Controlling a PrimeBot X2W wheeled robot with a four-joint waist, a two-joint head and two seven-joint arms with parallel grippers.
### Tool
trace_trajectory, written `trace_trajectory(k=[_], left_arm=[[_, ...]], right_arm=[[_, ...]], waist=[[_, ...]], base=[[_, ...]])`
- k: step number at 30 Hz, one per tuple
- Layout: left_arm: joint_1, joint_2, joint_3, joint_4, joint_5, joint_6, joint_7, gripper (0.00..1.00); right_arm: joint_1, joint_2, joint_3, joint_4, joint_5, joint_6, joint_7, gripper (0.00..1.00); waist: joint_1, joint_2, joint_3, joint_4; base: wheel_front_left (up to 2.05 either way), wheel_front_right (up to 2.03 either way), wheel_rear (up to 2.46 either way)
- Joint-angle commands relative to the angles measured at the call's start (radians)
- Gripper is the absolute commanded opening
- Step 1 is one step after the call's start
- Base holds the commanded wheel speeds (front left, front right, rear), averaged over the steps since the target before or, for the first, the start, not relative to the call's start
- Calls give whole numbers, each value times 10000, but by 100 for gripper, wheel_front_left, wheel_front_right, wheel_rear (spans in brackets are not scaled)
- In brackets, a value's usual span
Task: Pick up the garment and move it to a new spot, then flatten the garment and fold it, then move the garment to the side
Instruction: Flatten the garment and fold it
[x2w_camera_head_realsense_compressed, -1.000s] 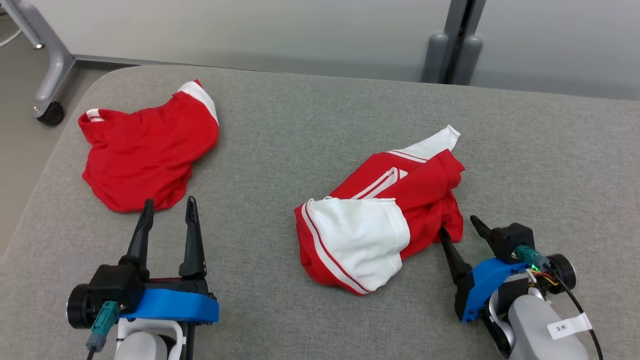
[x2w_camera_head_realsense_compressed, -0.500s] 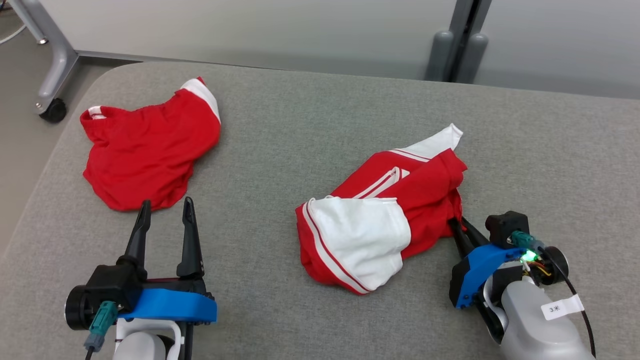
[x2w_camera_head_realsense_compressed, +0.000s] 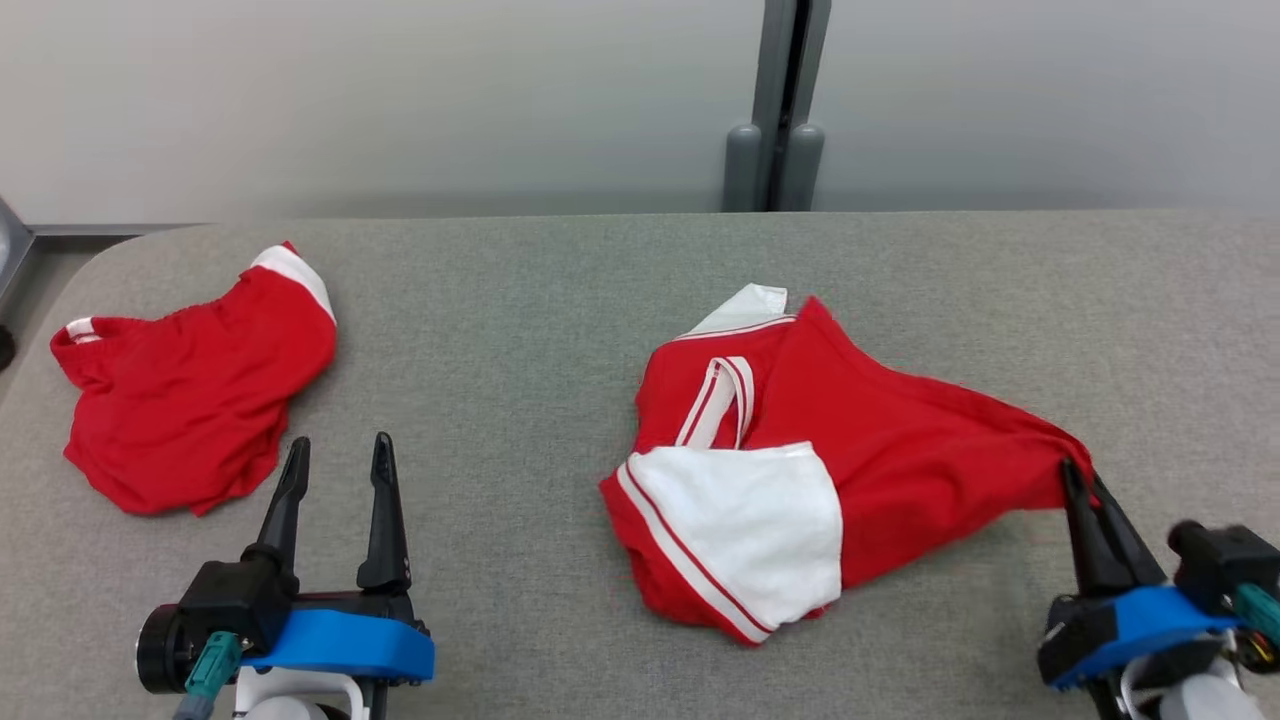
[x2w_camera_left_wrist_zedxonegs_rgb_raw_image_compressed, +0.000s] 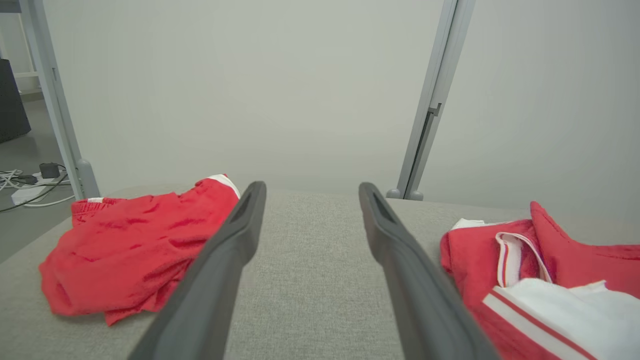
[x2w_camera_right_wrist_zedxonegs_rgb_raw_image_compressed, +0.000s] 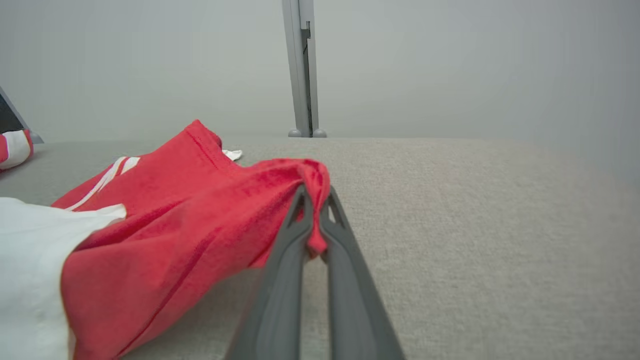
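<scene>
Grey padded cloth covers the table (x2w_camera_head_realsense_compressed: 540, 300), and behind it stand a pale wall (x2w_camera_head_realsense_compressed: 400, 100) and a grey post (x2w_camera_head_realsense_compressed: 775, 100).

At the far left lies a second red piece of clothing (x2w_camera_head_realsense_compressed: 190, 400), crumpled, with white trim at its far edge. Just beside its near right edge is the left gripper (x2w_camera_head_realsense_compressed: 340, 445). Its two dark fingers are spread wide and nothing is between them.

To the right of the middle lies the garment (x2w_camera_head_realsense_compressed: 880, 450), red with a white panel (x2w_camera_head_realsense_compressed: 750, 520) on its near left part. The heavy bunched part rests on the table, and a red corner is drawn out toward the right into a tight point. The right gripper (x2w_camera_head_realsense_compressed: 1072, 470) is closed on this corner. In the right wrist view the red cloth is pinched between its two fingers (x2w_camera_right_wrist_zedxonegs_rgb_raw_image_compressed: 314, 200) and a small fold hangs below them.

So the garment lies wholly to the left of the right gripper, with its long axis running from left to right. I judge that the right arm must do the carrying, because the left gripper is well apart from the garment. Held by one corner only, the cloth will probably drag and bunch.
</scene>
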Motion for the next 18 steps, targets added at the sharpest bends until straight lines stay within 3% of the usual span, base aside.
trace_trajectory(k=[1,9,10,11,12,18], left_arm=[[118,-12,36,-15,-48,20,-49,100],[126,-13,-100,-2,-80,17,-47,100],[127,-13,-113,4,-82,16,-47,100],[130,-13,-129,9,-80,12,-49,100],[138,-12,-126,13,-67,6,-49,100],[196,-14,-26,12,78,-54,-49,100]], right_arm=[[481,-25,-257,-295,76,1,-34,0],[2439,98,-2268,-1024,93,1,608,0],[2574,144,-2424,-991,31,1,747,28],[2594,206,-2559,-1070,17,1,774,68],[2612,217,-2662,-1195,-109,1,731,100],[2116,550,-2339,-2422,-582,1,610,100]], waist=[[1,0,-122,-154],[1,0,-200,-219],[1,0,-212,-210],[1,0,-226,-201],[1,0,-238,-192],[1,0,-277,-185]], base=[[0,0,0],[0,0,0],[0,0,0],[0,0,0],[0,0,0],[0,0,0]])
